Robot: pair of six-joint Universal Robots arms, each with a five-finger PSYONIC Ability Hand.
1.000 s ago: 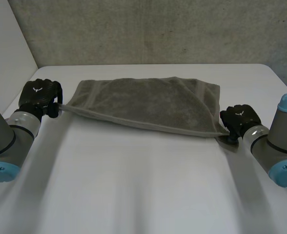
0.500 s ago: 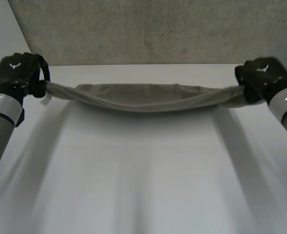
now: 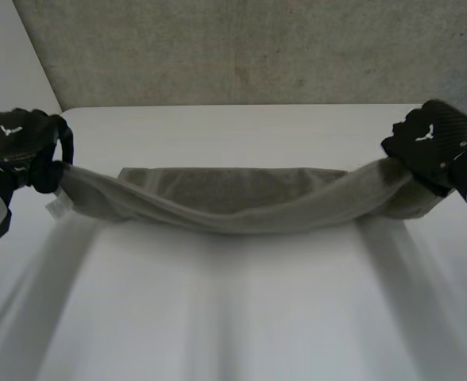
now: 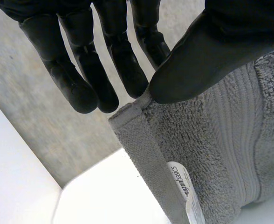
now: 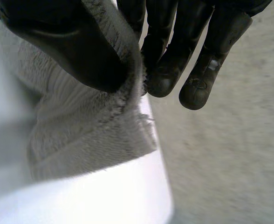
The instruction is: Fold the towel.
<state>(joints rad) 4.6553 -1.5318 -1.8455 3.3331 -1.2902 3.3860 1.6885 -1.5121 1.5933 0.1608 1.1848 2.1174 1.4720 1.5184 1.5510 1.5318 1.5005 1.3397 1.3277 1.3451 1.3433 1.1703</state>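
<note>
1. Hanging in a sag between both hands at centre frame: towel (image 3: pixel 233 202). A second ago it lay flat on the counter (image 3: pixel 233 317).
2. Left hand (image 3: pixel 19 147), frame left: fingers (image 4: pixel 123 65) and thumb pinching one corner.
3. Right hand (image 3: pixel 432 147), frame right: pinching the opposite corner.
4. Judgement: lift done, fold not yet laid.

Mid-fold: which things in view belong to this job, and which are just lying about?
Job: towel, sagging between the hands; left hand, pinching one end; right hand, pinching the other end.
Just there: white table; grey wall behind it.
</note>
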